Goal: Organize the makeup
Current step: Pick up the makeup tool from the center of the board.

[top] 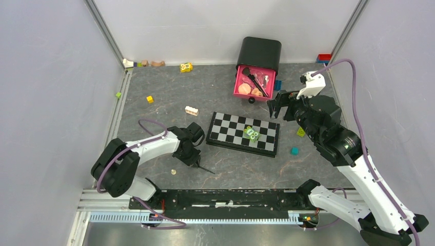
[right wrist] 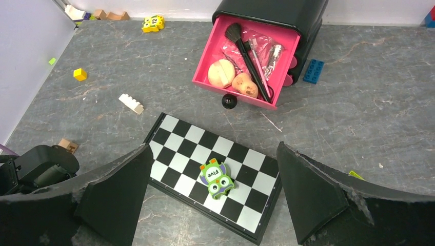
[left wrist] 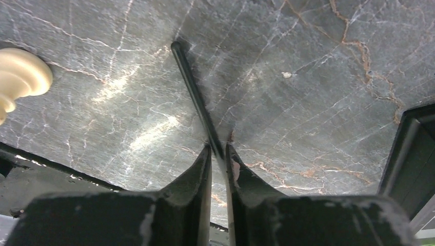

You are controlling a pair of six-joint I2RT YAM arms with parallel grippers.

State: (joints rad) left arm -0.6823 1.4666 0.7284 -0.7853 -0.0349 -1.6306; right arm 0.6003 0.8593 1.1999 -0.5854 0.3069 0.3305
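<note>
Left claw [left wrist: 218,149] sat low on the bench [left wrist: 318,66], jaws pinched on the near end of the dark pencil [left wrist: 192,87], which lay flat ahead. A thin thing wanted a low grip. Right claw [right wrist: 214,148] hung wide open, empty, with the pink drawer [right wrist: 285,59] ahead, likely the pencil's home

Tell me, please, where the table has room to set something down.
Bare: between the white brick, yellow block and pink drawer; the strip from the chequered board to the front rail, right of the left claw. Crowded: around the drawer, blue brick and right claw.
</note>
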